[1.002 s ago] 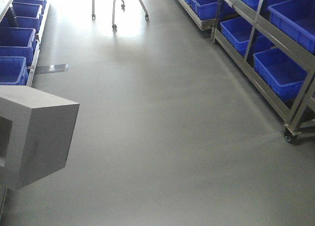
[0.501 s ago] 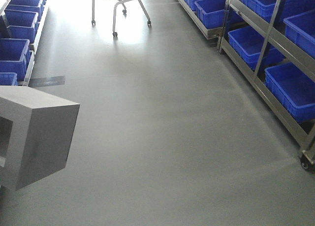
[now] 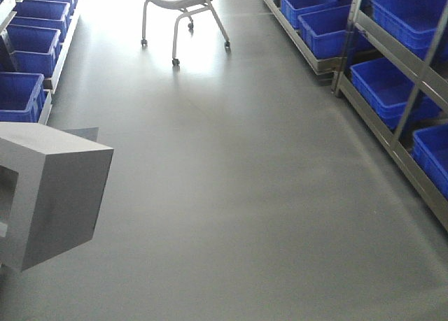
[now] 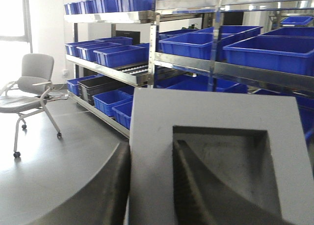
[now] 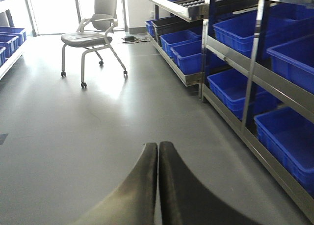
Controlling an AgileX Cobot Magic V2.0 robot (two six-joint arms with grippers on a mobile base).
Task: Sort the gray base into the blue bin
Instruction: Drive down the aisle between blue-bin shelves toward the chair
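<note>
The gray floor (image 3: 245,195) runs as an aisle between racks (image 5: 253,63) loaded with blue bins (image 3: 325,31). A wheeled chair (image 5: 87,37) stands at the aisle's far end. The gray base (image 3: 56,188) is held above the floor at the aisle's near left, outside every bin. The left pincer (image 4: 151,146) grasps it. One finger (image 4: 206,190) lies inside the square recess and the other outside, with the base's wall clamped between them. The right pincer (image 5: 158,145) is clenched with its fingers touching and holds nothing.

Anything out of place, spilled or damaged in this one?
Nothing looks spilled or damaged. Two things stand out: a wheeled chair stands in the open aisle ahead, and one black bin sits among the blue bins on the right-hand rack.
</note>
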